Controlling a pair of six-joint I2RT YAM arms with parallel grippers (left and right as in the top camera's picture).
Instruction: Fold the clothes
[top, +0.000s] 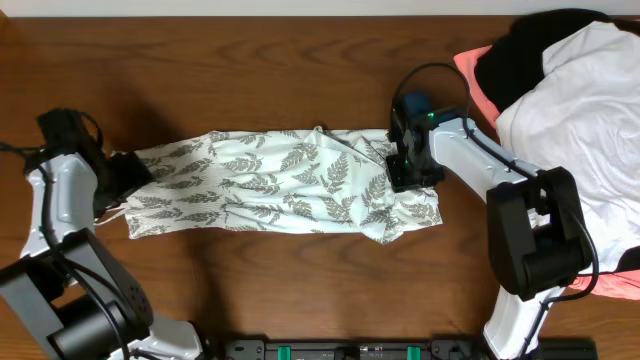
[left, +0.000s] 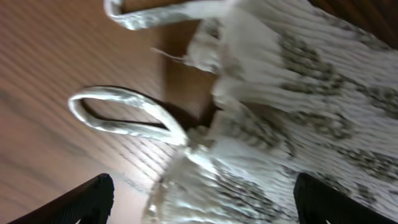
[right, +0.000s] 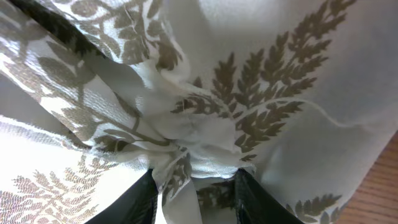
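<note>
Starting the fold, it seems: right gripper (right: 193, 186) pinches the clothes' (top: 280, 185) 3 o'clock end; left gripper (top: 130, 172), spread at 9 o'clock, probably must clamp that end next.

readable text: none | labels: none | brands: none | numbers: none | signs: none

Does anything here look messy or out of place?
The fern-print garment lies mostly flat, but its right end is bunched into a crumpled knot in the right claw. Other clothes sit heaped at far right.
</note>
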